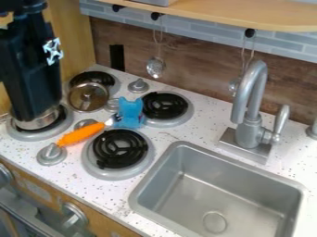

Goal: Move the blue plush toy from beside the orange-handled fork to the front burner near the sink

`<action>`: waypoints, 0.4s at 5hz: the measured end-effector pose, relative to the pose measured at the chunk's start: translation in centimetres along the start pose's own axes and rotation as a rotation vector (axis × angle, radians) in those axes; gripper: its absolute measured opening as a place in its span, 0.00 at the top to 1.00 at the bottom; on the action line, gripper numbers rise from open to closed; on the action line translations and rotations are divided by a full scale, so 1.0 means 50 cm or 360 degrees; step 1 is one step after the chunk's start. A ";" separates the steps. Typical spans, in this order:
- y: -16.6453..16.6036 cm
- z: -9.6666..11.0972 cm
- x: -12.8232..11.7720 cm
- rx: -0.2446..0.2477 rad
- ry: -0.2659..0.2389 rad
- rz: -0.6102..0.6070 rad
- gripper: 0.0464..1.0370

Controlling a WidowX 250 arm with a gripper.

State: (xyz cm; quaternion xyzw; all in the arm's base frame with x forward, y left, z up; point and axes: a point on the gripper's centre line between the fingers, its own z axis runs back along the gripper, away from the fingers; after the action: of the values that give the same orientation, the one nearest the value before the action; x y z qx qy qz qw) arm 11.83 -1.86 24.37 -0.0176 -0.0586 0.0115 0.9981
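Steel pot (40, 121) on the near-left burner (22, 133), upright, directly below black gripper (36, 109). Pot round; no long axis made out. How wide the gripper stands, and whether it has hold of the pot: cannot tell. Glass lid (87, 97) just right of pot. Orange-handled utensil (81, 134) slantwise, nearer the camera, far end by blue toy (129, 112).

Metal pot (41, 121) @ near-L burner (36, 135)

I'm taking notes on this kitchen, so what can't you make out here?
In the camera view:
Inside of the pot: hidden by the robot arm.
Tip of the orange-handled tool: behind the blue thing.
Blue thing's details: too small.
Gray box on the shelf: cut by the top edge.
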 end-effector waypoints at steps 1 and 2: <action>0.002 -0.008 0.002 0.0006 0.0011 0.0006 0.04; 0.085 -0.100 0.089 0.0076 0.0111 0.0201 0.04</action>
State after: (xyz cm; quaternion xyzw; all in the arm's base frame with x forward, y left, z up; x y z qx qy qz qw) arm 16.73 2.32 19.76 0.0021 -0.0222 0.0751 0.9969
